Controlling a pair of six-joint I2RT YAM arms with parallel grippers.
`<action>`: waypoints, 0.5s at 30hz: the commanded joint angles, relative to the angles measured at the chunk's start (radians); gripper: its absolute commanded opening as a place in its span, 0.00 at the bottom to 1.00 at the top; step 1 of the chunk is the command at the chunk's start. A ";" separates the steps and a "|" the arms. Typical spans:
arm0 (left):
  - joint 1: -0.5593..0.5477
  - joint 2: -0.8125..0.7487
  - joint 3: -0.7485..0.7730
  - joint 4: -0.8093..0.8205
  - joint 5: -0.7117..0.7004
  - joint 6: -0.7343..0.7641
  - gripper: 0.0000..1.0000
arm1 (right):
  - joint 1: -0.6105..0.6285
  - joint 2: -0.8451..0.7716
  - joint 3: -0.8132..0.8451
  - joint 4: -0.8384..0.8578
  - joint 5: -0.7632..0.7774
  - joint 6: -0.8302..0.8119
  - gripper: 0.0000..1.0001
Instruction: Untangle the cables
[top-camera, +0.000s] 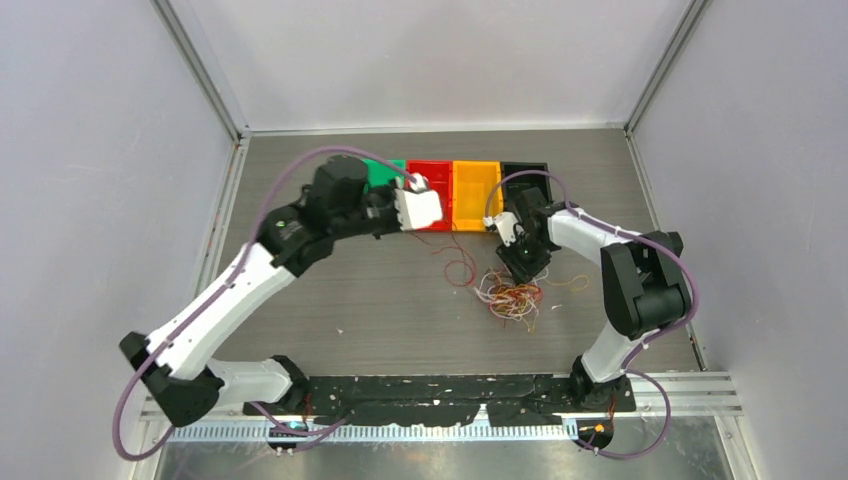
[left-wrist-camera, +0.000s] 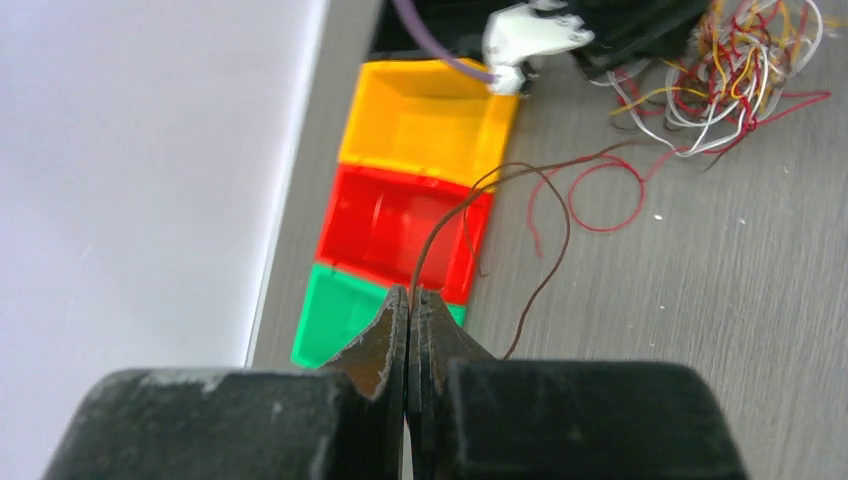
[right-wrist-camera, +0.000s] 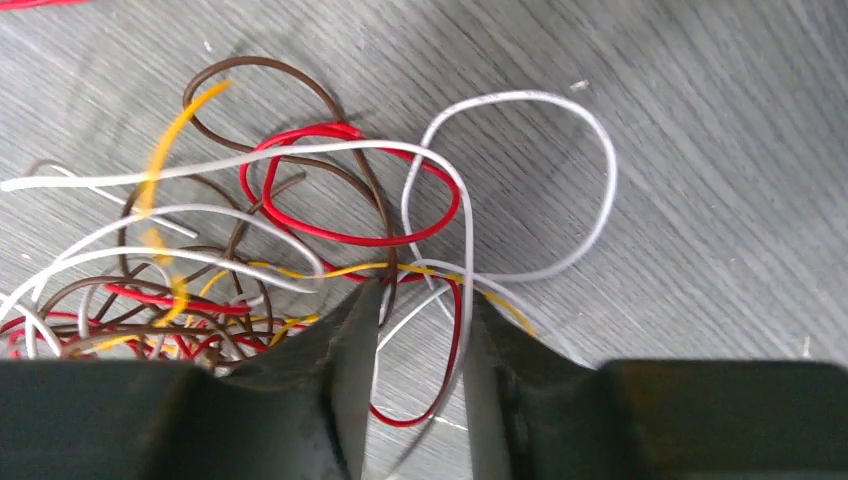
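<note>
The cables lie as a tangle (top-camera: 510, 295) of red, brown, yellow and white wires on the grey table; it also shows in the left wrist view (left-wrist-camera: 730, 70) and the right wrist view (right-wrist-camera: 150, 290). My left gripper (top-camera: 418, 186) (left-wrist-camera: 410, 295) is shut on a dark brown wire (left-wrist-camera: 470, 200) above the red bin (left-wrist-camera: 385, 225). The wire arcs toward the tangle. My right gripper (top-camera: 522, 262) (right-wrist-camera: 420, 300) is open, low at the tangle's far edge, with a red loop (right-wrist-camera: 440, 390) and a white wire (right-wrist-camera: 465, 260) between its fingers.
Green (top-camera: 383, 172), red (top-camera: 432, 185), orange (top-camera: 475, 195) and black (top-camera: 525, 172) bins stand in a row at the back. A loose red wire (top-camera: 458, 265) lies left of the tangle and a yellow one (top-camera: 572, 283) right of it. Walls enclose the table.
</note>
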 joint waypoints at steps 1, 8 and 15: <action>0.083 -0.101 0.176 -0.196 -0.099 -0.297 0.00 | -0.001 -0.004 -0.036 0.127 0.090 -0.078 0.31; 0.371 -0.187 0.382 -0.275 -0.143 -0.493 0.00 | -0.003 -0.053 -0.167 0.202 0.294 -0.240 0.05; 0.648 -0.209 0.496 -0.301 -0.113 -0.503 0.00 | -0.037 -0.102 -0.251 0.258 0.380 -0.333 0.05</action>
